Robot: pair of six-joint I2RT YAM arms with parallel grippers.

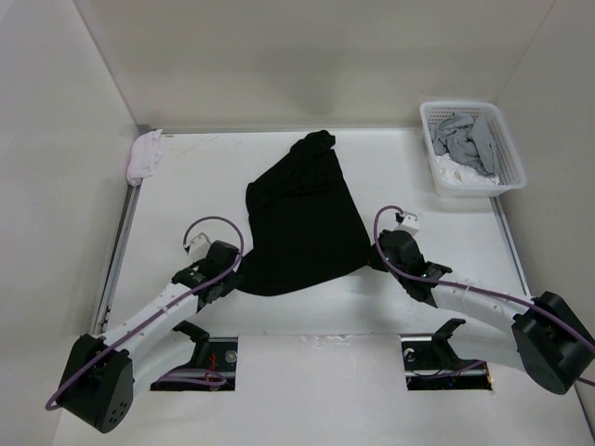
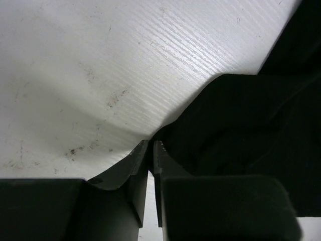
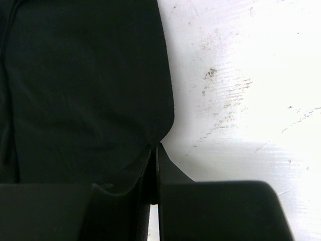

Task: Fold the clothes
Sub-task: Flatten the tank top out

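Shorts (image 1: 302,218), black, spread on counter (image 1: 186,186); left gripper (image 2: 152,146) jaws narrow, pinching near-left edge; right gripper (image 3: 155,149) same on near-right edge.

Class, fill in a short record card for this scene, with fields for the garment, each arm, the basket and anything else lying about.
Garment: black garment, spread out in the middle, narrow end away from the arms
Left arm: left gripper pinched shut on the garment's near left corner
Right arm: right gripper pinched shut on its near right corner
Basket: white basket at the far right, holding grey and white clothes
Other: small white cloth at the far left edge
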